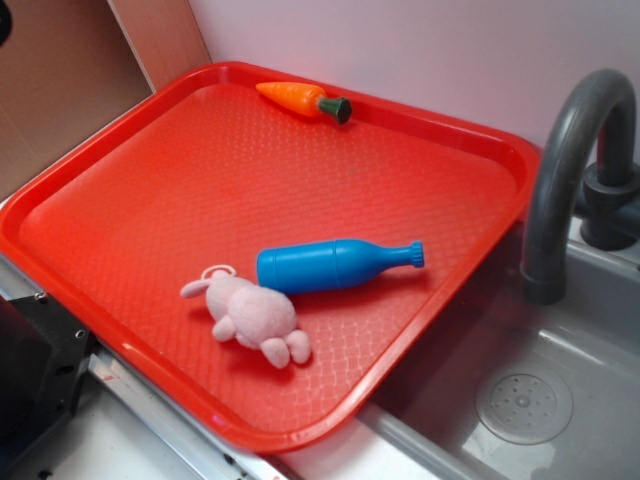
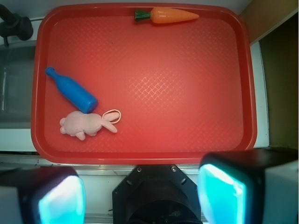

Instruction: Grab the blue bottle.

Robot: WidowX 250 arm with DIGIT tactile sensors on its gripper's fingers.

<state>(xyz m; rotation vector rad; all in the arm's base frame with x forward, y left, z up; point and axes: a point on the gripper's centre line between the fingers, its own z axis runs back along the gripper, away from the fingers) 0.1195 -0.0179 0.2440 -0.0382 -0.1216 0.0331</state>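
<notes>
A red plastic tray (image 1: 130,190) with a waffle-textured floor holds three toys. The blue bottle (image 1: 330,265) lies on its side toward the near right part of the tray in the exterior view, its flat base pointing left and its narrow neck and small flared cap pointing right, toward the tray's right rim. Just in front of it lies a pink plush bunny (image 1: 252,315), its back close against the bottle's base end; whether the two actually touch is hard to tell. The bunny has a thin looped cord at its head. An orange toy carrot (image 1: 300,100) with a dark green top rests along the tray's far rim, well apart from the other two.

To the right of the tray sits a grey toy sink (image 1: 560,400) with a round drain and a curved dark grey faucet (image 1: 570,170) arching over it.

In the wrist view, the claw (image 2: 140,193) hangs above the near edge of the tray, its two fingers (image 2: 60,198) with pale cyan pads spread wide apart and holding nothing. From there the bottle (image 2: 72,91) appears at the left side of the tray, lying diagonally with its cap toward the far left, the bunny (image 2: 86,123) just nearer than its base, and the carrot (image 2: 168,15) at the far rim. The claw is well clear of the bottle.
</notes>
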